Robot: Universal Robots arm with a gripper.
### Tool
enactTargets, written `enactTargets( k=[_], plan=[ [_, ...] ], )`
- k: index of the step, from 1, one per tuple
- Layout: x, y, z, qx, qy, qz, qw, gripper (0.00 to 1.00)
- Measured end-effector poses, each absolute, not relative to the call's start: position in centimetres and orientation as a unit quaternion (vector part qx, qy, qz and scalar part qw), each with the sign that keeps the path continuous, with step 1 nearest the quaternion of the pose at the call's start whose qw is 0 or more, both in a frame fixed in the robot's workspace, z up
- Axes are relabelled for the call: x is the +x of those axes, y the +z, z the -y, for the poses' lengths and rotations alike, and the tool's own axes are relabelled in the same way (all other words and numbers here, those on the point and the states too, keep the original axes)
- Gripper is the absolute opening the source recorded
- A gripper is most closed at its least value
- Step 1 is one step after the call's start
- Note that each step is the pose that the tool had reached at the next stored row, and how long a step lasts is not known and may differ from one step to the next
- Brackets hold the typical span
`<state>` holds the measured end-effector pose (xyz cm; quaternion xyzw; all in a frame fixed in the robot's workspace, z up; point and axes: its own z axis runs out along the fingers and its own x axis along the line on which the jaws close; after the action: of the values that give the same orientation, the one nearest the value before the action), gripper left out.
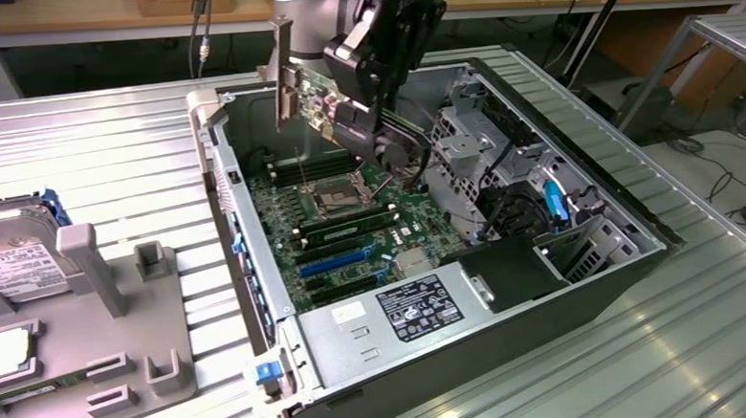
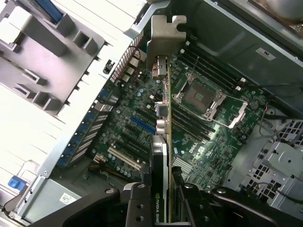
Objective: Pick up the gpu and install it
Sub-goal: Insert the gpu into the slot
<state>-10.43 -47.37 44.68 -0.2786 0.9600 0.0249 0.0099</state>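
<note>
Pincer point(image 1: 352, 97) jaws are seen in the exterior view pressed onto the gpu point(image 1: 305, 90), which is held in the air, on edge, over the far end of the open computer case point(image 1: 631, 243). The card's silver end bracket point(image 1: 281, 65) is turned toward the exterior view's left, near the case wall on that side. Below it the motherboard point(image 1: 348, 220) lies exposed, and no contact between card and board can be made out. The case is carried by a ribbed metal desk point(image 1: 101, 137). A hard drive point(image 1: 5, 262) lies in a grey holder point(image 1: 110, 309) at the exterior view's left, well apart from the card.

In the wrist view the gpu point(image 2: 166, 118) is shown edge-on, pinched between the two fingers point(image 2: 137, 203), one on each face, at the end away from the bracket point(image 2: 163, 40). The black cooler block point(image 2: 158, 156) is seen on one face, just ahead of the grip. The motherboard point(image 2: 213, 142), its processor socket point(image 2: 201, 97) and the row of expansion slots point(image 2: 128, 151) are spread out beneath the card.

The card is judged to be light and stiff but fragile, so the components and the contact edge are best left untouched. A hold across the flat faces, as taken now, is judged sound, though so thin a board could pivot in a narrow grip if it is pushed off-line.
</note>
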Motion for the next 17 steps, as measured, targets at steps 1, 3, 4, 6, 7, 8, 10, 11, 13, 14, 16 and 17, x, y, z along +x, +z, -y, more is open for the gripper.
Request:
enactTargets(
  k=[1,3,4,6,7,8,10,11,13,14,16,17],
  plan=[
    [-10.42,44.68,47.37,-0.282,0.025,-0.959,0.01,0.27],
    [-10.4,44.68,47.37,-0.29,0.025,-0.957,0.01,0.27],
    [-10.39,44.68,47.37,-0.296,0.025,-0.955,0.009,0.27],
    [-10.38,44.68,47.37,-0.302,0.025,-0.953,0.009,0.27],
    [-10.38,44.68,47.37,-0.304,0.025,-0.952,0.009,0.27],
    [-10.37,44.68,47.38,-0.307,0.025,-0.951,0.009,0.27],
    [-10.36,44.68,47.37,-0.312,0.025,-0.95,0.009,0.27],
    [-10.36,44.68,47.37,-0.315,0.025,-0.949,0.009,0.27],
    [-10.35,44.68,47.37,-0.32,0.025,-0.947,0.009,0.27],
    [-10.35,44.68,47.37,-0.324,0.025,-0.946,0.009,0.27],
    [-10.34,44.68,47.37,-0.328,0.025,-0.944,0.009,0.27],
    [-10.33,44.68,47.37,-0.332,0.025,-0.943,0.008,0.27]
  ],
)
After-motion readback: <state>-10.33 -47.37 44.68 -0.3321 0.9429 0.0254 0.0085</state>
